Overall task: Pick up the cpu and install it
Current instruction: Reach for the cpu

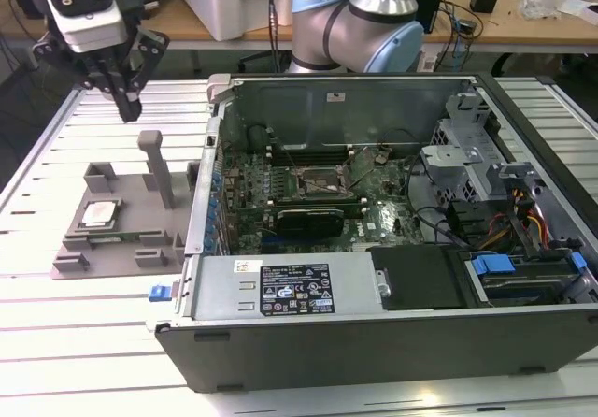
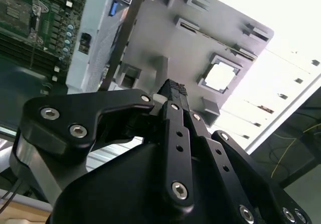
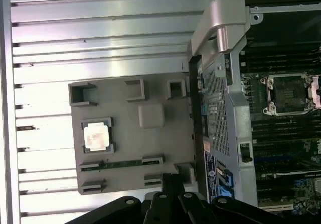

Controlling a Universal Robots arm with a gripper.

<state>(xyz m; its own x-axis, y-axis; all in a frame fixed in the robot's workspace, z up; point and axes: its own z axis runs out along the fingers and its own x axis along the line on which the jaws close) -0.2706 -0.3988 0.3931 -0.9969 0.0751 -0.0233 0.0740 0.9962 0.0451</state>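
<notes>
1. The gripper (image 1: pixel 127 108) hangs in the air near the grey tray (image 1: pixel 135 213). Its fingers are drawn together, and it holds and touches nothing.
2. The cpu (image 1: pixel 98 214) lies flat in a square recess of the tray, apart from the gripper. It is to the exterior view's left of the open computer case (image 1: pixel 374 342).
3. The metal-framed socket (image 1: pixel 322 185) sits on the green motherboard inside the case, well apart from the cpu.
</notes>
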